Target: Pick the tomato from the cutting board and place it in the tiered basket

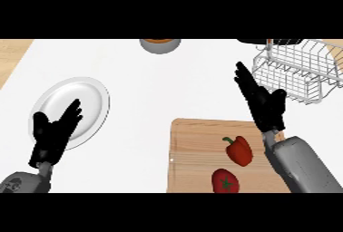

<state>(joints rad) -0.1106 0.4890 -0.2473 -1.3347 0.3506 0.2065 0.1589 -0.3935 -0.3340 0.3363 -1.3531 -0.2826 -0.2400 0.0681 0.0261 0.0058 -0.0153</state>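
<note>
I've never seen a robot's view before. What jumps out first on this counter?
Two red vegetables stand out on the wooden cutting board at the lower right: a red bell pepper and, nearer the bottom edge, a tomato. A black right robot hand stretches open above the board, pointing up and to the left, past the white wire tiered basket at the upper right. At the left, the open left robot hand overlaps a white plate.

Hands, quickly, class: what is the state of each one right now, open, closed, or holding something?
Left hand: open, holding nothing, over the plate.
Right hand: open, holding nothing, above the cutting board.
</note>
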